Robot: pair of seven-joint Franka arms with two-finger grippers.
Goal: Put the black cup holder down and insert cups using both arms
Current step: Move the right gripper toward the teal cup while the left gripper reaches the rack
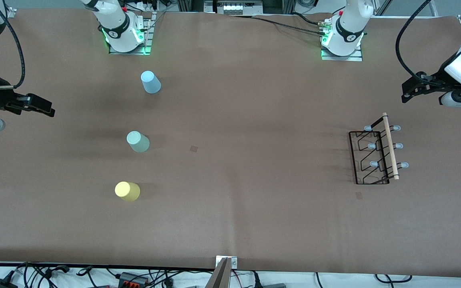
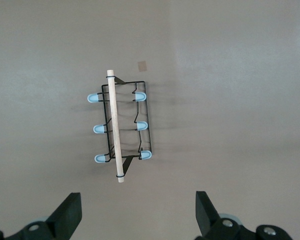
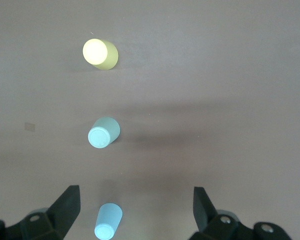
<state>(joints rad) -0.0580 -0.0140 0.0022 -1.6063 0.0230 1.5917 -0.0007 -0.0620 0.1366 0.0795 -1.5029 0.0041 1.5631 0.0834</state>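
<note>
Nothing is under way yet: every piece sits untouched on the brown table (image 1: 230, 224) and both arms hang high at its two ends. The black cup holder (image 1: 374, 154) stands toward the left arm's end, wooden rod handle (image 1: 390, 146) on top, all six light-blue-tipped pegs bare. The left gripper (image 1: 414, 89) hovers above the table edge near the holder with its jaws spread wide and nothing between them; its wrist view looks straight down on the rack. Toward the right arm's end three cups stand upside down in a loose row, well apart from one another: the light blue cup (image 1: 151, 82) closest to the right arm's base, the pale green cup (image 1: 137, 141) in the middle, the yellow cup (image 1: 127, 191) nearest the front camera. The right gripper (image 1: 34, 106) hangs over that end of the table, also wide open and empty, with all three cups showing in its wrist view. So by my read the score is zero: the holder is yet to be placed, and all three cups are yet to go onto pegs. Expect the left arm to go for the rack first.
</note>
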